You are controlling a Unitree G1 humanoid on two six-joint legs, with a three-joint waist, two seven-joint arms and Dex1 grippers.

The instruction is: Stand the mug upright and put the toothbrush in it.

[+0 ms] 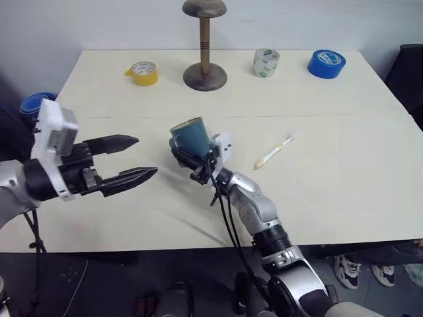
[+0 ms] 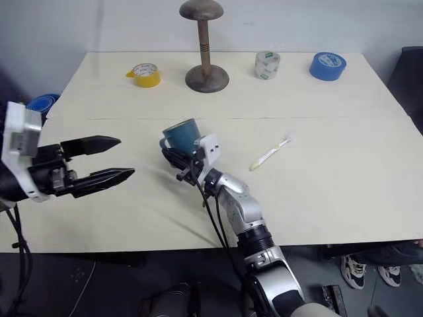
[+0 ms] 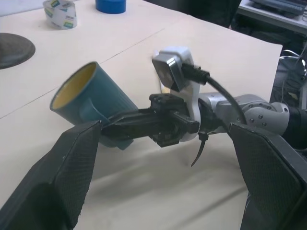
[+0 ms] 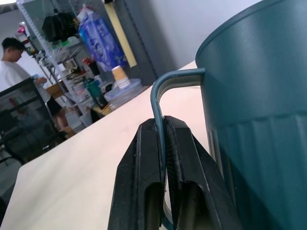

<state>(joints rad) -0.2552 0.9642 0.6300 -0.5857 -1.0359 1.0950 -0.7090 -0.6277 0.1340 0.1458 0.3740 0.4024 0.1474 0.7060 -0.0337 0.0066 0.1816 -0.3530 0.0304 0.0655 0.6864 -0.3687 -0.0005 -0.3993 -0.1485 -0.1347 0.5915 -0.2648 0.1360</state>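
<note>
The right claw (image 1: 182,153) is clamped on the thin loop handle of the dark teal-blue ribbed mug (image 1: 192,134), holding it tilted above the cream desk (image 1: 330,191). Facing it, the left claw (image 1: 135,158) gapes unclenched, grasping nothing. The slim white plastic toothbrush (image 1: 273,153) lies flat on the desk nearby.

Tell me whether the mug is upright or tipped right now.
Tipped. The mug hangs above the table in the right gripper, shut on its handle, its yellowish mouth tilted sideways, not straight up.
</note>
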